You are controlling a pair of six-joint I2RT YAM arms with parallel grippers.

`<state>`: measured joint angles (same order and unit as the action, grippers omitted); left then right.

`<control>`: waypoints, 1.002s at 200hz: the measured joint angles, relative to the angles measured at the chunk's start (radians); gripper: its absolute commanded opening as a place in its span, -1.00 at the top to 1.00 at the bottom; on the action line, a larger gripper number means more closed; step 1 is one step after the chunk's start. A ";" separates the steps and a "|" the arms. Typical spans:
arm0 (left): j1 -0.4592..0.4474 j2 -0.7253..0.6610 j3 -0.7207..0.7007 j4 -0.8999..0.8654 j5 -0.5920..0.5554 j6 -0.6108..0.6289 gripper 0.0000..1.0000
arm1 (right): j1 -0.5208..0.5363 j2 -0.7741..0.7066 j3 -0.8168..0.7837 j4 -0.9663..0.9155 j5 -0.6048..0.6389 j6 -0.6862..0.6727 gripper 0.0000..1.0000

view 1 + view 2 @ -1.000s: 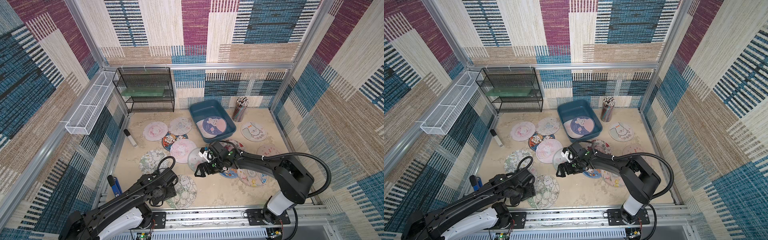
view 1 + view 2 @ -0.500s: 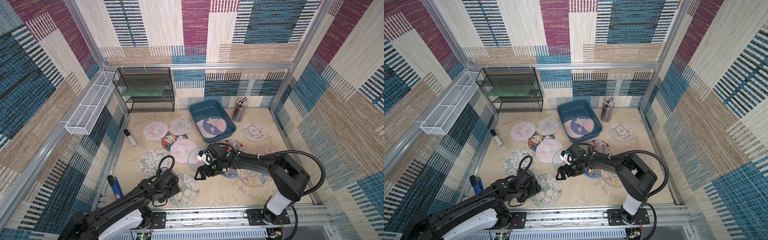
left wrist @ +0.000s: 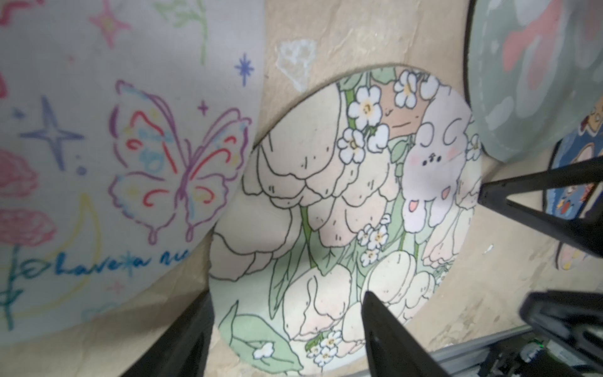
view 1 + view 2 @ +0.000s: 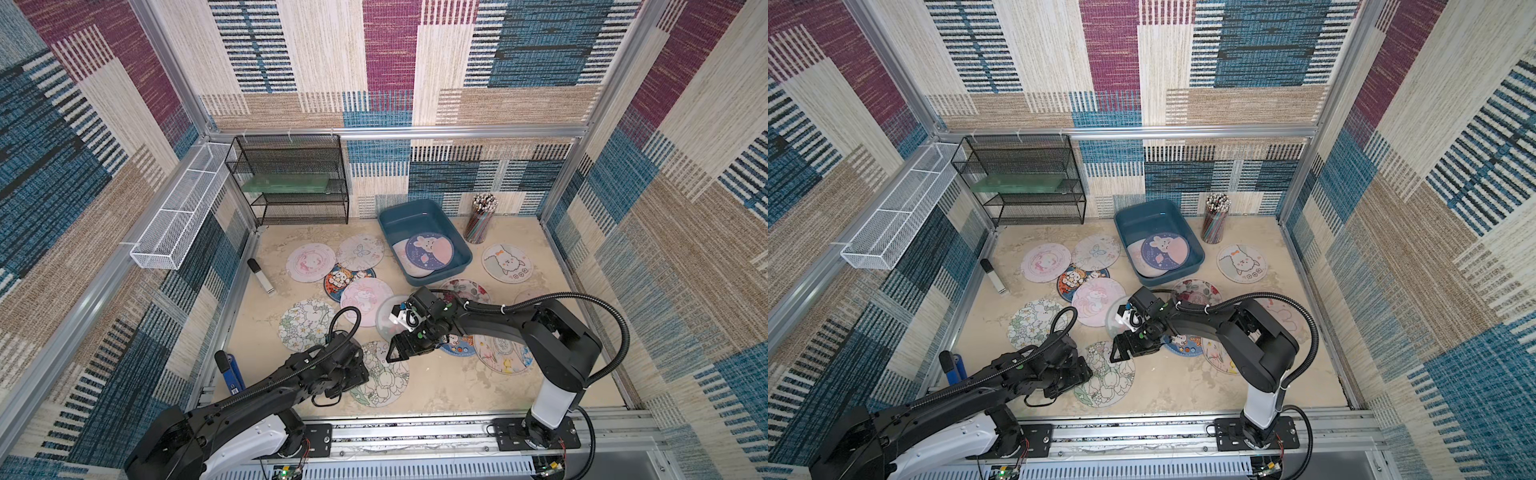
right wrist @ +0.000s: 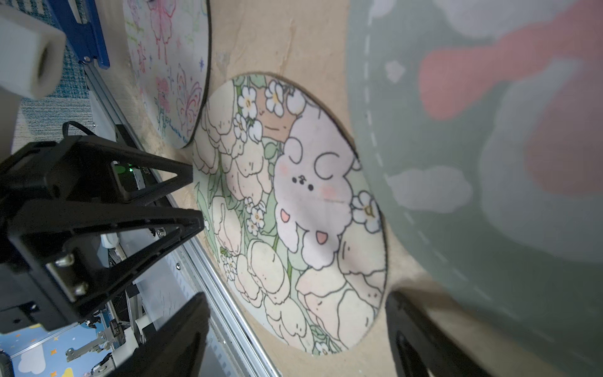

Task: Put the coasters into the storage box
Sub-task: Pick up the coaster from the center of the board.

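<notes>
Closing now, you risk a collision, because the left gripper [image 3: 285,300] and the right gripper [image 5: 293,297], both spread wide and empty, hover at the same tulip coaster [image 4: 380,374].

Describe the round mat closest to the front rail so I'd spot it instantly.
Find the metal rail along the front edge. Just beyond it, on the beige floor, lies one coaster. It alone shows outlined cream tulips on green, with a white bunny.
</notes>
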<state>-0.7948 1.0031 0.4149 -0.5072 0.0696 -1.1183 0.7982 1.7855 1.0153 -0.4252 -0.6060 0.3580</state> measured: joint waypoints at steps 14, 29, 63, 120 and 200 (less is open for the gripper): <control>0.000 0.003 0.001 -0.005 0.005 0.023 -0.39 | -0.005 0.000 0.000 -0.008 0.009 -0.006 -0.70; 0.000 0.000 0.000 -0.005 0.007 0.026 -0.37 | -0.014 0.000 -0.002 -0.014 0.008 -0.011 -0.69; 0.000 -0.004 -0.005 -0.006 0.011 0.048 -0.36 | -0.019 0.008 0.004 -0.031 0.007 -0.031 -0.65; 0.000 0.014 -0.002 0.016 0.041 0.067 -0.36 | 0.021 0.046 0.031 -0.039 0.012 -0.047 -0.58; 0.000 0.011 -0.006 0.016 0.043 0.071 -0.17 | 0.032 0.066 0.036 -0.011 -0.024 -0.040 -0.56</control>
<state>-0.7944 1.0142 0.4084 -0.4908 0.1127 -1.0473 0.8299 1.8515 1.0515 -0.4362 -0.6300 0.3180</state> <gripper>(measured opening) 0.602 0.777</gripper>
